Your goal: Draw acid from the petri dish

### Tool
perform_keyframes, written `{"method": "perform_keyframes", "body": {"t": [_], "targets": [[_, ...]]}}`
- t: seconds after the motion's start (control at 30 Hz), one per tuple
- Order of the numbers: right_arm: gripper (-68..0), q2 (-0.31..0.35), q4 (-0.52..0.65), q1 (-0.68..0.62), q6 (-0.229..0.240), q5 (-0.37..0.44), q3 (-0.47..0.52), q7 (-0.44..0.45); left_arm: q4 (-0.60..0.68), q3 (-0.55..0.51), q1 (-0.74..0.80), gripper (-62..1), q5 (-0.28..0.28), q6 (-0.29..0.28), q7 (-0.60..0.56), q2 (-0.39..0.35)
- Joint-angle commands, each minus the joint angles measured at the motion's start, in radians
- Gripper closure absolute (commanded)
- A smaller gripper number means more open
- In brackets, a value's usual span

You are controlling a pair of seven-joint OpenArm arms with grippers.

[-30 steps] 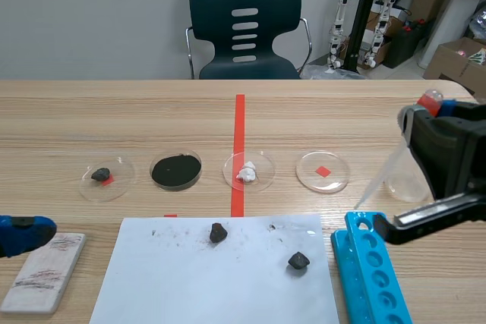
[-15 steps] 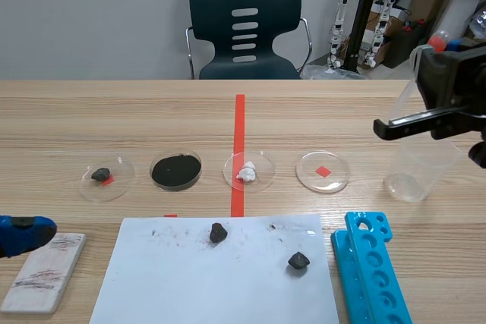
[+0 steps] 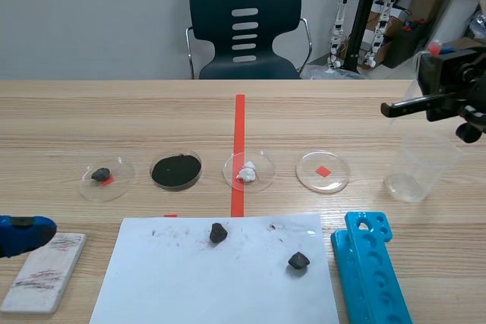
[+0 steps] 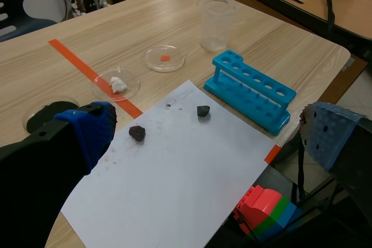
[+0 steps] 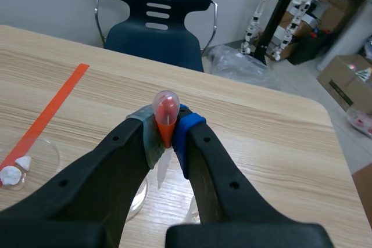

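Dark chair [image 3: 244,24] before grey wall [image 3: 91,13]

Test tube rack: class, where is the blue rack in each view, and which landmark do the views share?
Scene view: blue rack, right of the white sheet.
Left wrist view: blue rack beside the white sheet.
Right wrist view: not in it.
Landmark: white-lump dish.

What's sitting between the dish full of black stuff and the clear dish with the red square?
A clear dish holding a white lump, on the red tape line. The scene view shows it between the black-filled dish and the red-marked dish.
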Motion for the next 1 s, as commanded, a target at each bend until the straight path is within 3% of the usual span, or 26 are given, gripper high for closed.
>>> {"method": "perform_keyframes", "body": {"t": [0.0,0.47,0.6,0.77,0.97], "targets": [[-0.8,0.006,-0.003,0.027,0.026,0.009,0.004,0.039,0.007,0.002,0.005,-62.3,-0.006,-0.002,-0.014,-0.003],[-0.9,0.000,-0.248,0.150,0.263,0.046,-0.018,0.200,0.007,0.002,0.005,-62.3,-0.007,-0.002,-0.014,-0.003],[-0.9,-0.037,-0.310,0.180,0.284,0.045,-0.020,0.201,0.007,0.002,0.005,-62.3,-0.007,-0.002,-0.014,-0.003],[-0.8,-0.090,-0.394,0.216,0.349,-0.001,-0.019,0.204,0.007,0.002,0.005,-62.3,-0.007,-0.002,-0.014,-0.003],[-0.8,-0.142,-0.472,0.235,0.373,-0.045,-0.020,0.236,0.007,0.002,0.005,-62.3,-0.006,-0.002,-0.014,-0.003]]}}
